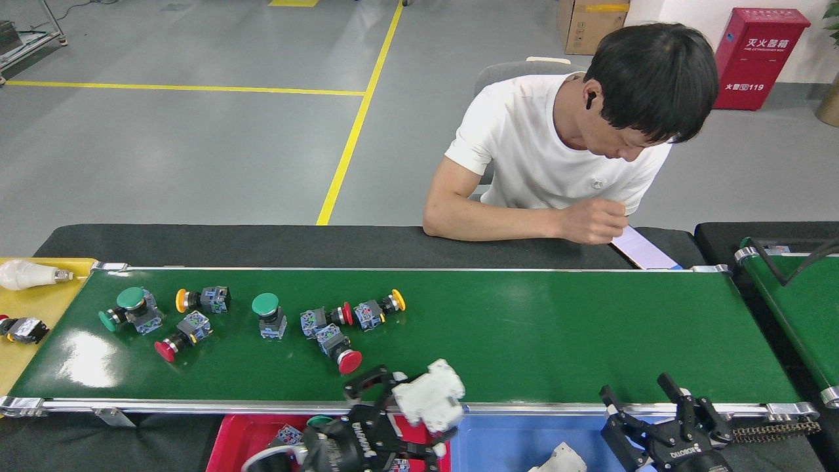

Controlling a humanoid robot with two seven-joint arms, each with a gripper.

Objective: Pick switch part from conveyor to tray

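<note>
I am reaching my left pincer point(380, 387) over the near silver rail of the long glossy green conveyor belt point(557, 334), its dark fingers closed on a white blocky housing. The thing I am judging to be next is the red mushroom-headed switch part with a grey-and-blue contact block point(339, 349), lying on its side on the belt just beyond that pincer and nearest to it of the whole cluster.

It is looking like hard moulded plastic with a metal collar: light, stiff, not fragile. The domed red cap is smooth and rounded, so I am expecting it to slip out of a pinch; the squarish contact block behind it is offering flat, parallel faces, and I am judging that the better place to take hold, across its width.

Its long axis is running diagonally relative to the belt's length, the red cap pointing toward the near rail and a little right, the contact block toward the far rail, where it is touching or nearly touching another red-capped switch point(326, 316). The belt's gloss may be letting the part slide when nudged.

My right pincer point(662, 413) is hovering beyond the near rail, further right along it, above the blue plastic tray point(498, 446), fingers spread and empty. The red plastic tray point(236, 446), already carrying switch parts, is sitting just under my left arm.
</note>
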